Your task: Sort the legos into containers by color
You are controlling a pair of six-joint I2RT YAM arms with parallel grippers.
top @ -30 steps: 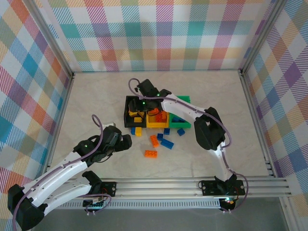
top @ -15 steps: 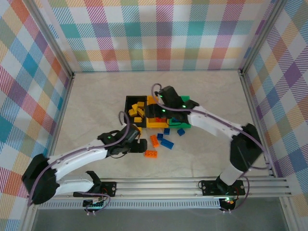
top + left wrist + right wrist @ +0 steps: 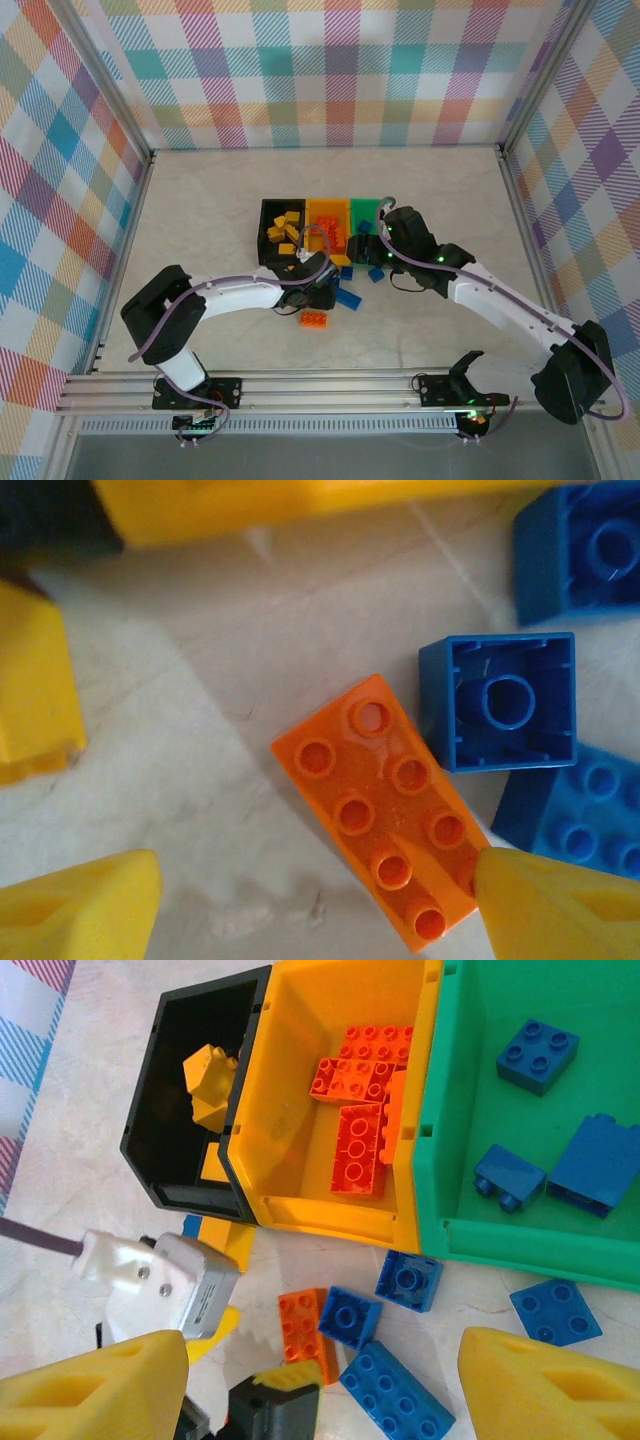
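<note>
One orange lego (image 3: 385,810) — between spread fingers (image 3: 80,910) of left gripper (image 3: 318,905), close to one | right gripper (image 3: 325,1380) — spread wide

Glossy hard plastic on orange lego (image 3: 385,810) and blue lego (image 3: 497,700) beside it; smooth plastic yellow bin (image 3: 300,1110); matt, marbled table (image 3: 180,770).

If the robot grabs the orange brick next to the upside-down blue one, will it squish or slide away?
Probably no squishing: the orange brick looks like hard, shiny plastic. That gloss may make its smooth sides slippery. It lies flat, studs up, so it likely won't roll, but a nudge could bump the blue brick beside it.
</note>
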